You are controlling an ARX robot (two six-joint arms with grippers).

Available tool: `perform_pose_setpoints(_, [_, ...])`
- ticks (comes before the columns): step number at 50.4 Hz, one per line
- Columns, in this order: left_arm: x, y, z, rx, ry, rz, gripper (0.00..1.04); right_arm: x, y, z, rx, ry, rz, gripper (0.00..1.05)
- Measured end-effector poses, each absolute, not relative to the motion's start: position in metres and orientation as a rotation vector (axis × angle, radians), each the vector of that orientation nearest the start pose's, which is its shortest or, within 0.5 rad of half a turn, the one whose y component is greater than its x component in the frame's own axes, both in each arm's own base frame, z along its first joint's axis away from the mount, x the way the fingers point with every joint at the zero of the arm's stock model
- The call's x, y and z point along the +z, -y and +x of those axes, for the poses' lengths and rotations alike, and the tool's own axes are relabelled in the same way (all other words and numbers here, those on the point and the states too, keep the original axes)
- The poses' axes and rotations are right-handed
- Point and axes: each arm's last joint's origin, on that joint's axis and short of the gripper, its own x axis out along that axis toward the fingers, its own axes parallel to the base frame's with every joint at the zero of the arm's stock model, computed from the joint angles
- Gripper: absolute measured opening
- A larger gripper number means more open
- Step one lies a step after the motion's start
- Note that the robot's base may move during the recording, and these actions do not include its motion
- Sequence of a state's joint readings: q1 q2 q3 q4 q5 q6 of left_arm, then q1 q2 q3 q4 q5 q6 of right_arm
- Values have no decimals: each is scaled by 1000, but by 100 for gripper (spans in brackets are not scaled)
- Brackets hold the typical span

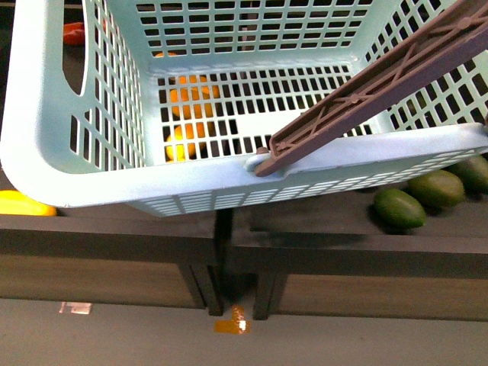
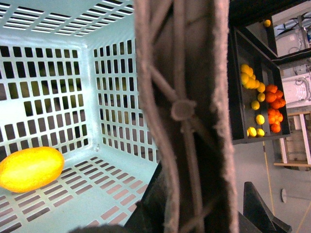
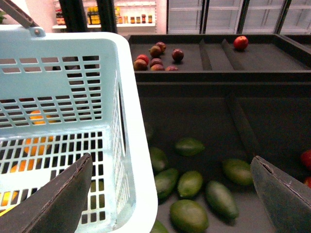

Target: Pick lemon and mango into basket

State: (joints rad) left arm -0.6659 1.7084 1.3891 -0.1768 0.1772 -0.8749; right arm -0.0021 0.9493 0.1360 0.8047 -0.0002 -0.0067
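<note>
One light-blue slotted plastic basket (image 1: 46, 145) with one brown handle (image 1: 381, 80); one yellow oval fruit (image 2: 31, 169) inside; three green oval fruits (image 1: 399, 208) in the front view, at least seven in the right wrist view.

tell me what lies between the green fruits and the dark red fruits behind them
Right wrist view: only bare dark shelf floor and a raised dark edge separate the green fruits from the dark red fruits.

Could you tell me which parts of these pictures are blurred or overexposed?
Front view: mostly sharp, but the left piece of tape on the floor glares white. Left wrist view: the handle, very close, is fuzzy-edged; the yellow fruit looks overbright. Right wrist view: the fingers are soft, the nearest green fruit slightly blurred.
</note>
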Motion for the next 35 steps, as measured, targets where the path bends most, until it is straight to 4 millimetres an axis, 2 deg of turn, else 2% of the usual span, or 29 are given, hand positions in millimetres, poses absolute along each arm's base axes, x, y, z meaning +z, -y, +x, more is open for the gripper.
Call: perform_pose_setpoints(35, [299, 246, 305, -548, -816, -682, 5, 181, 0, 175, 0, -8, -7, 96])
